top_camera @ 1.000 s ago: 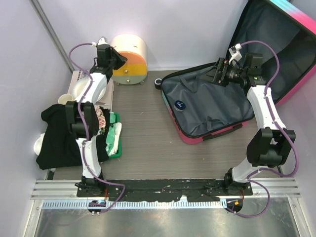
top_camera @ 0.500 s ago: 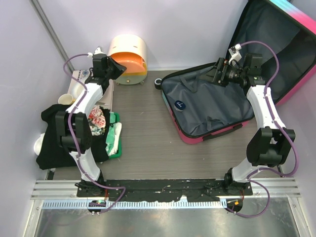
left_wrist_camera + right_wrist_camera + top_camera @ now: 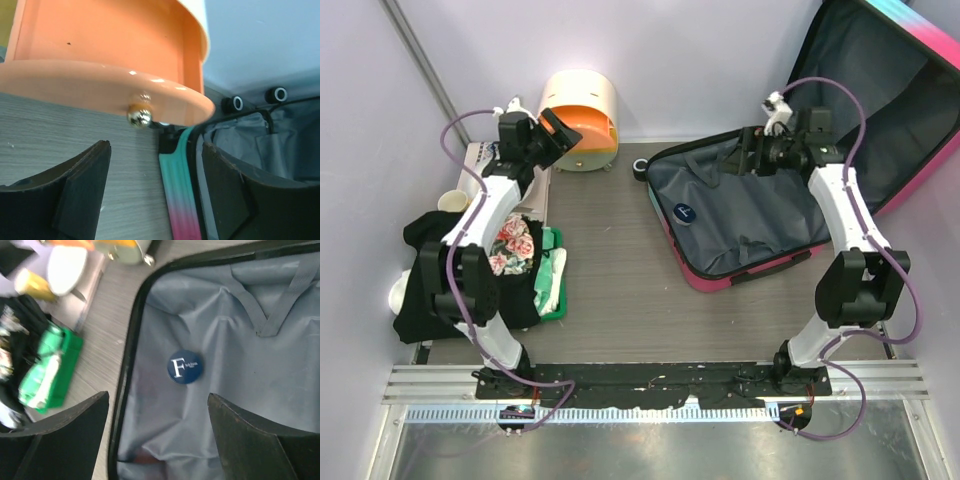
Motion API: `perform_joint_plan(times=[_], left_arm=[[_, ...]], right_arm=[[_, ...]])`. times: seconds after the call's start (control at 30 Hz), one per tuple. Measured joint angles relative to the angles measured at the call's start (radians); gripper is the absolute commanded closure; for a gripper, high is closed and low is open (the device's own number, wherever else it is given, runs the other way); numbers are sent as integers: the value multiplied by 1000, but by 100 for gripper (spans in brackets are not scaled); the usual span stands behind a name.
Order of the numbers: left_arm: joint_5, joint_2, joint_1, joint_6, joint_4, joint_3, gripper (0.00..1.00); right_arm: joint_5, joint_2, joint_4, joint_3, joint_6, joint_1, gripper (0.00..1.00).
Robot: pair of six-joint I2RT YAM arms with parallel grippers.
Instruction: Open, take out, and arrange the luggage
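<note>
**Top view.** The pink and turquoise hard-shell suitcase (image 3: 745, 225) lies open at the table's far right. Its lid leans up against the wall and its dark grey lining is exposed. The right gripper (image 3: 752, 156) hangs over the lining near the rear rim. The left gripper (image 3: 553, 135) is just beside the round cream-and-orange plastic drawer box (image 3: 588, 95), whose orange drawer (image 3: 582, 120) stands out. A green plastic tray (image 3: 551, 240) lies near the left edge, beside a black cloth (image 3: 430, 285).

**Left wrist view.** The fingers are apart with nothing between them. The drawer's small gold knob (image 3: 139, 116) is just ahead, untouched.

**Right wrist view.** The fingers are wide apart and empty, above a round tin with a dark blue lid (image 3: 185, 367) lettered F on the lining.
</note>
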Motion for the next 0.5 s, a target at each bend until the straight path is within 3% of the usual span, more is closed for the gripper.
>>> perform_joint_plan(times=[0.07,0.27,0.5], left_arm=[[27,-56,7,44,-15,-20,13],[185,-236,43,200,-49,-66,12],[268,-325,50,280,-65,-139,12]], right_arm=[[74,13,-40,11,-101,53,15],[249,80,-88,-20,-341,249,13],[325,272,-81,-11,-230,280,9]])
